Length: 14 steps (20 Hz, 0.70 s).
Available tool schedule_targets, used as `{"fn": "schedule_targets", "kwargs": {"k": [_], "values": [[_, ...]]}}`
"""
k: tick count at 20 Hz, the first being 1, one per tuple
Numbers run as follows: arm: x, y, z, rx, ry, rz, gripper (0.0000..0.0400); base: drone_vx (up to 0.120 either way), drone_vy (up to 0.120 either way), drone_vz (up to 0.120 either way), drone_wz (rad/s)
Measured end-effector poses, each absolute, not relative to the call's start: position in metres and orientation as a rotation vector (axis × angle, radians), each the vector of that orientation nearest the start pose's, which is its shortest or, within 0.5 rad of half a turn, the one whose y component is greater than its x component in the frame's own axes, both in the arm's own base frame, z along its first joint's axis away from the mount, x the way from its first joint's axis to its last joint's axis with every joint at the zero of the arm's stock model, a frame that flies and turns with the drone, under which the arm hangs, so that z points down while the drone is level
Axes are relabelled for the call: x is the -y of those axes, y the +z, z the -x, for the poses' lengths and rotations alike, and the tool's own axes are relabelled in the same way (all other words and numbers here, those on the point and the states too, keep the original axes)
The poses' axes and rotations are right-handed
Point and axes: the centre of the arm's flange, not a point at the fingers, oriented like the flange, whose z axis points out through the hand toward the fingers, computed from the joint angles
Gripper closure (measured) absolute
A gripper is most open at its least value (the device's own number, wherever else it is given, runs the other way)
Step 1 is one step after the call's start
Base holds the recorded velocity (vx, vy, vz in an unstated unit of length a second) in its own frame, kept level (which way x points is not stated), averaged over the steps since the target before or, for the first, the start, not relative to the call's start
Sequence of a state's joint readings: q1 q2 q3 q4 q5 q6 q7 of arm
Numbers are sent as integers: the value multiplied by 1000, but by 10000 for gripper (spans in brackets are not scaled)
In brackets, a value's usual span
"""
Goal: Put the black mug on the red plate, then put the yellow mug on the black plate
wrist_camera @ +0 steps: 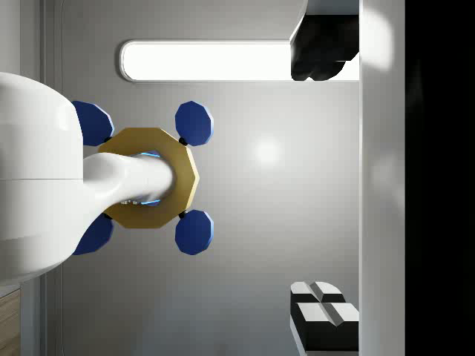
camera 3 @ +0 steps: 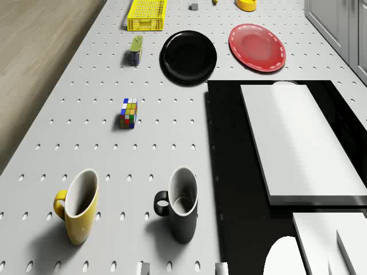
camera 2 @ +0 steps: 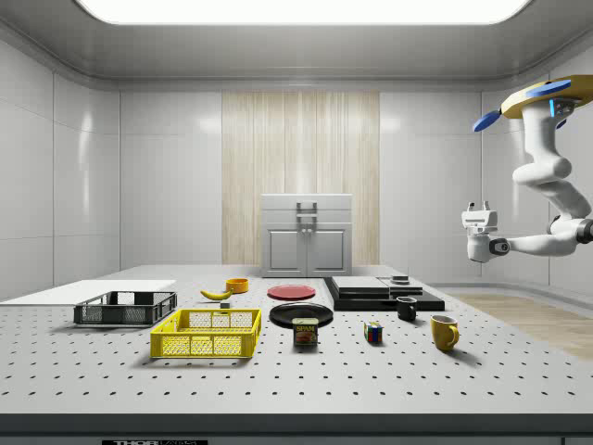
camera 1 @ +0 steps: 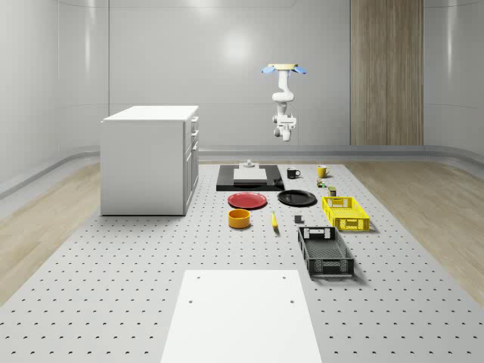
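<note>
Hovers on the drone (camera 1: 284, 69) high over the far end of the table (camera 1: 113, 265). Carries the gripper (camera 2: 479, 206) well above the tabletop, jaws spread wide with nothing between them. Shows the black mug (camera 3: 182, 209) upright on the table, just beside a black slab (camera 3: 229, 172), and the yellow mug (camera 3: 80, 209) upright near it, not touching. Shows the red plate (camera 3: 257, 47) and black plate (camera 3: 188, 55) side by side, well apart from both mugs.
</note>
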State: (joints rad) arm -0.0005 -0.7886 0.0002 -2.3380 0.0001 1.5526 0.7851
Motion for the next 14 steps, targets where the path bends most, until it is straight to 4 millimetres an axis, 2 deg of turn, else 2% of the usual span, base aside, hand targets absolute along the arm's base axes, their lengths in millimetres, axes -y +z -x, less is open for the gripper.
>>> {"fn": "schedule_targets", "kwargs": {"k": [8,13,14], "values": [[0,654,-301,-1201,-14,2899,0,0,0,0,0],[0,677,-303,-1200,-19,2898,0,0,0,0,0],[0,680,-303,-1200,-21,2897,0,120,0,0,0]]}}
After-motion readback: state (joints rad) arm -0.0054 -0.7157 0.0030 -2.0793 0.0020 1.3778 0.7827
